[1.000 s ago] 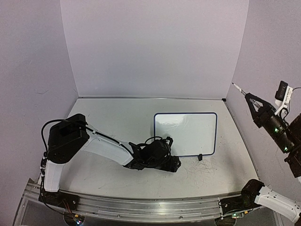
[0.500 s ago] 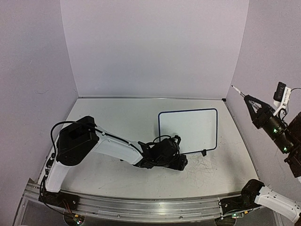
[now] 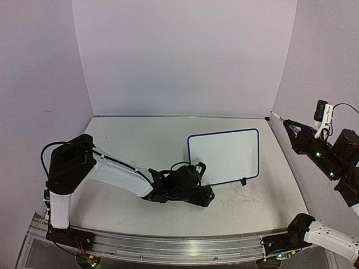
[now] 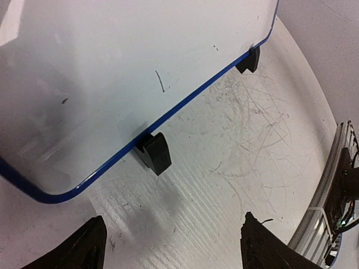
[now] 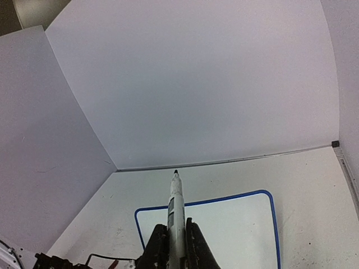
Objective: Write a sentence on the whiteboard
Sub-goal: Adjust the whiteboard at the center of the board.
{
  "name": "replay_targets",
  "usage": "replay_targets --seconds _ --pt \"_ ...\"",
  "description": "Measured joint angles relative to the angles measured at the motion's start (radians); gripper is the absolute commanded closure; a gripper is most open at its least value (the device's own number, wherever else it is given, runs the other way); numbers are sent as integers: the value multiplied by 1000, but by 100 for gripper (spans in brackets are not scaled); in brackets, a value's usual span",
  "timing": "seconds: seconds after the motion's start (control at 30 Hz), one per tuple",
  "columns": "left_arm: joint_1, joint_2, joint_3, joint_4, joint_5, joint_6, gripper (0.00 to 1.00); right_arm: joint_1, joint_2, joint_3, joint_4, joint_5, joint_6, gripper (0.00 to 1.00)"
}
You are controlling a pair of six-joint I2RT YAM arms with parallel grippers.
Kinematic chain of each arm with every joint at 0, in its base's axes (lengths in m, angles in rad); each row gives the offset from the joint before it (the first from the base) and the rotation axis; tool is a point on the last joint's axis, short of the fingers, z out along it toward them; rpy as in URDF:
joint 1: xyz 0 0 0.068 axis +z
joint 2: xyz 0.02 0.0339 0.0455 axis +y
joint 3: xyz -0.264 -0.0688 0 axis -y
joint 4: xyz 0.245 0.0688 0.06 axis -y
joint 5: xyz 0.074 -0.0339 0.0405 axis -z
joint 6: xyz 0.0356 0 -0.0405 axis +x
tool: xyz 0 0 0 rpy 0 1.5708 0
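Observation:
The whiteboard, white with a thin blue frame, lies on the table right of centre. It also shows in the left wrist view and the right wrist view. No sentence shows on it, only a few faint stray marks. My left gripper is open and empty just in front of the board's near edge, by a black foot; its own view shows the gripper with the jaws wide apart. My right gripper is shut on a white marker, held high at the right, tip out.
The tabletop in front of the board carries scribbled pen marks. A second black foot sits at the board's near right corner. Lilac walls close in the back and sides. A metal rail runs along the near edge.
The board's left side has shifted a little to the right. My left gripper went right, then drew back left. My right gripper with the marker has come lower.

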Motion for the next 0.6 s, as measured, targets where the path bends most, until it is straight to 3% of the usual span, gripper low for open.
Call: replay_targets --seconds 0.6 --pt "9 -380 -273 29 -79 33 5 0 94 0 -62 74 -11 100"
